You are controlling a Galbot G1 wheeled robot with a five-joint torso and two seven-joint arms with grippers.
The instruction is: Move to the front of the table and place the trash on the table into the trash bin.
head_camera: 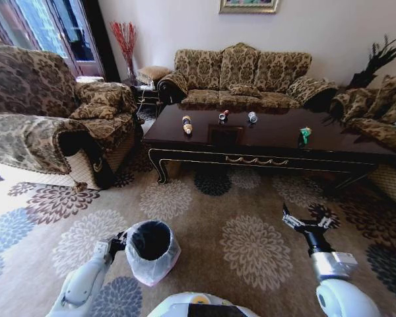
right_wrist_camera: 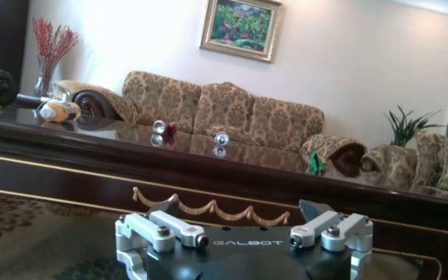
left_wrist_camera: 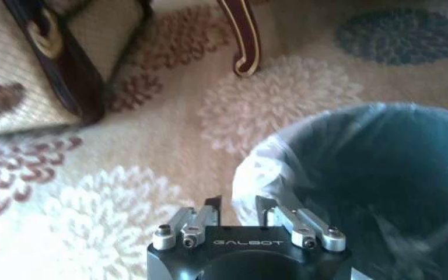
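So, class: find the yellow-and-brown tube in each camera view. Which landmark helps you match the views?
Head view: the yellow-and-brown tube lies on the table, toward its left end.
Left wrist view: not in it.
Right wrist view: the tube lies on the tabletop, below the red branches.
Shared landmark: the patterned sofa behind the table.

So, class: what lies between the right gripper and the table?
Bare floral carpet, seen in the head view; the open right gripper hangs over it, short of the table.

glossy red-brown table [head_camera: 277,142] — black bin [head_camera: 150,241], floral carpet [head_camera: 251,231]
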